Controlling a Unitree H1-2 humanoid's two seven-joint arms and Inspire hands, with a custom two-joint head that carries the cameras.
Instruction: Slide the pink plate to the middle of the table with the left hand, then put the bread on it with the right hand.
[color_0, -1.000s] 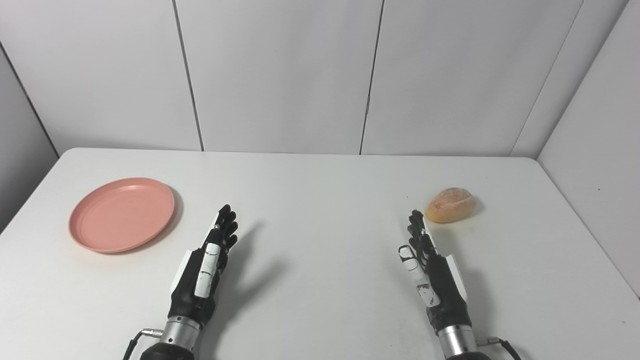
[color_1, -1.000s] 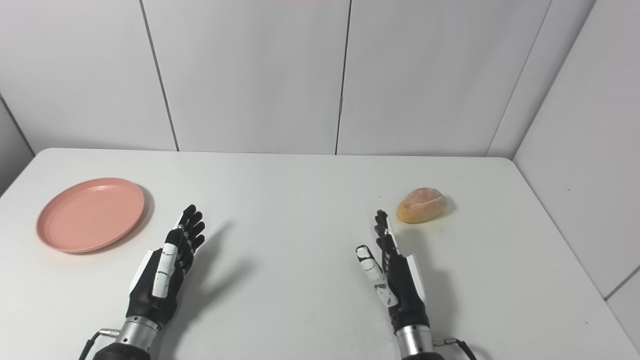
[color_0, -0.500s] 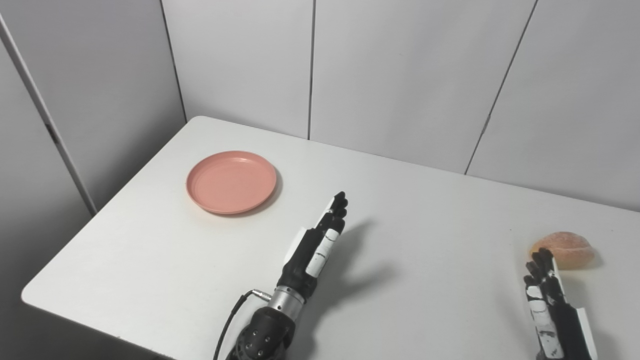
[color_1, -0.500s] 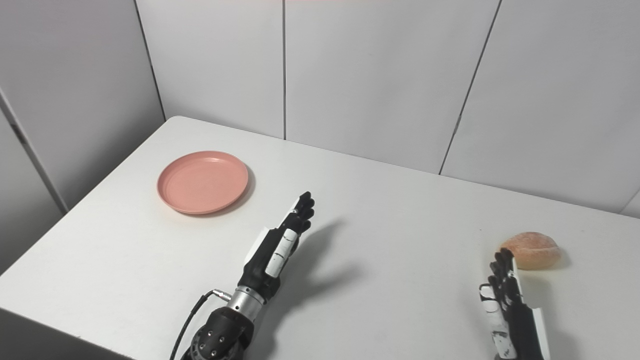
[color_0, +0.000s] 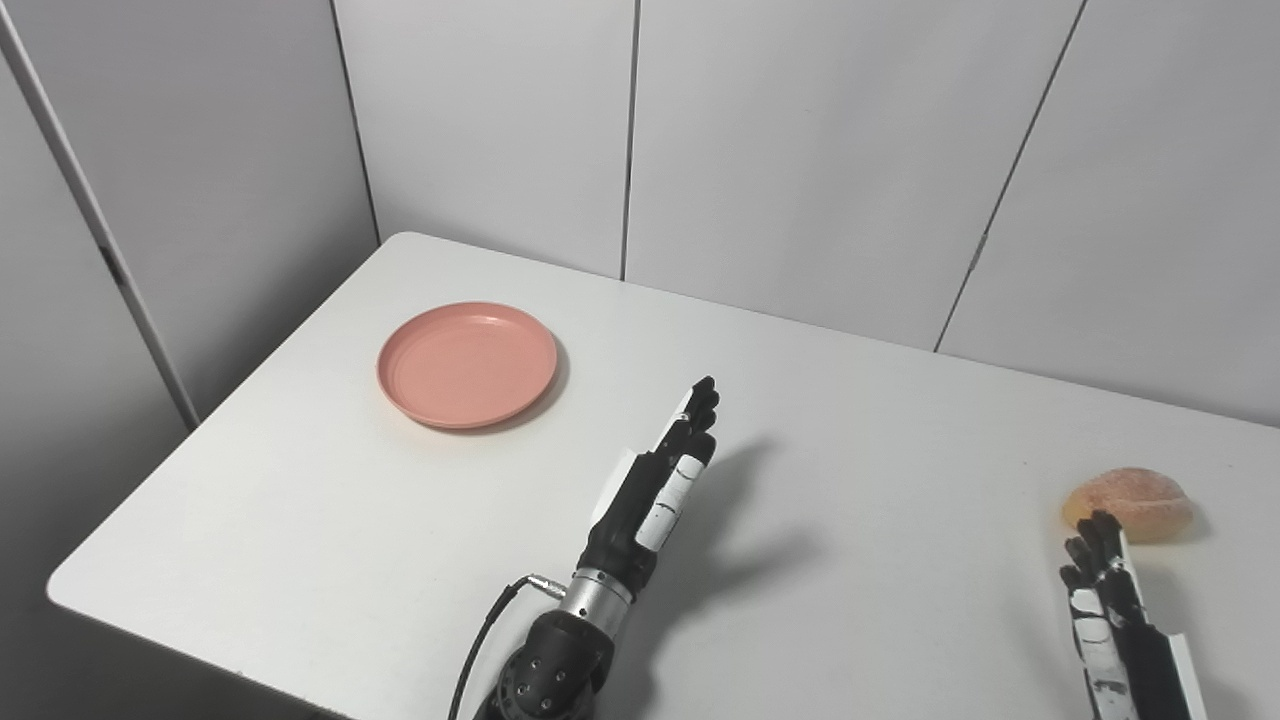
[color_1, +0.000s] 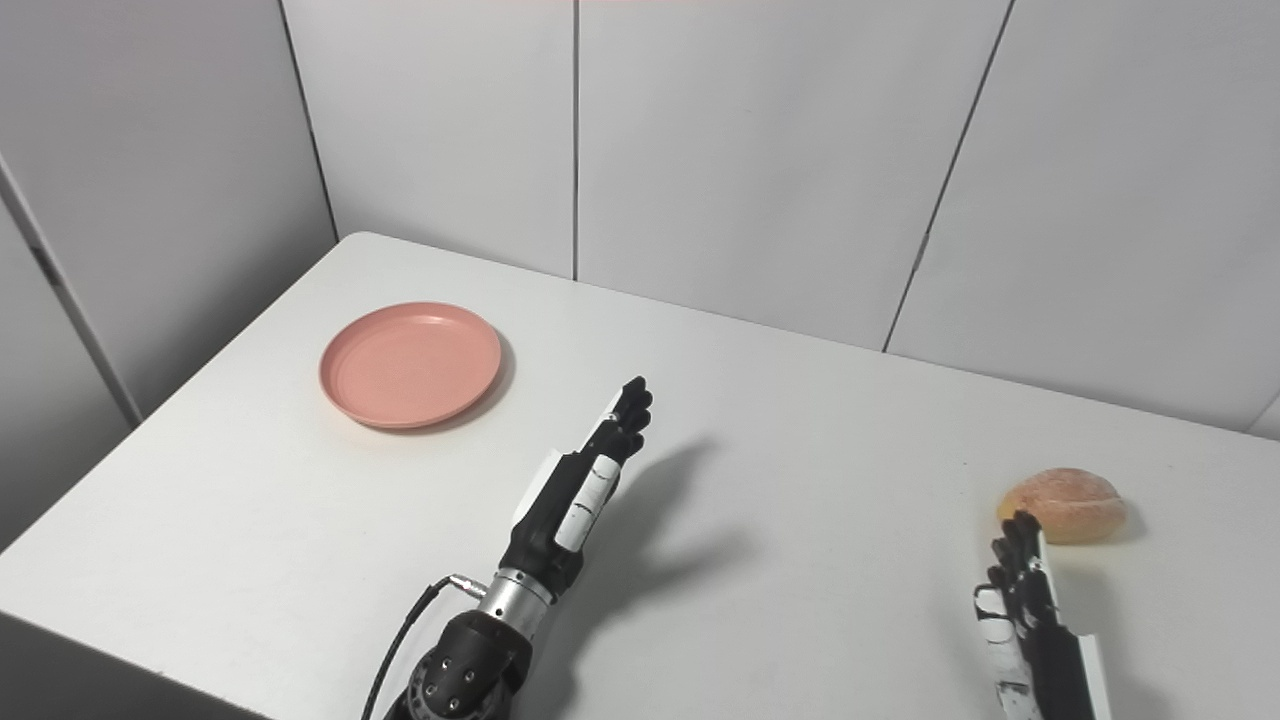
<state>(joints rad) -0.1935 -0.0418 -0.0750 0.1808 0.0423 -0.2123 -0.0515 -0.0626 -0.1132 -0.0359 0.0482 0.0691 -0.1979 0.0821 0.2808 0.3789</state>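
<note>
We see the round pink plastic plate (color_0: 467, 363) empty at the white table's (color_0: 300, 520) far left, well apart from our black-and-white left hand (color_0: 658, 486), fingers extended together, holding nothing. The golden-brown bread roll (color_0: 1128, 504) lies just beyond our right hand (color_1: 1030, 620), fingers straight, empty.

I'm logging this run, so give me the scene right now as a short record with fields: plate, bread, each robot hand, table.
plate: pink plate, empty, near the table's far left corner
bread: bread, on the table at right
left robot hand: open, holds nothing, apart from the plate
right robot hand: open, fingertips close to the bread
table: white table
</note>
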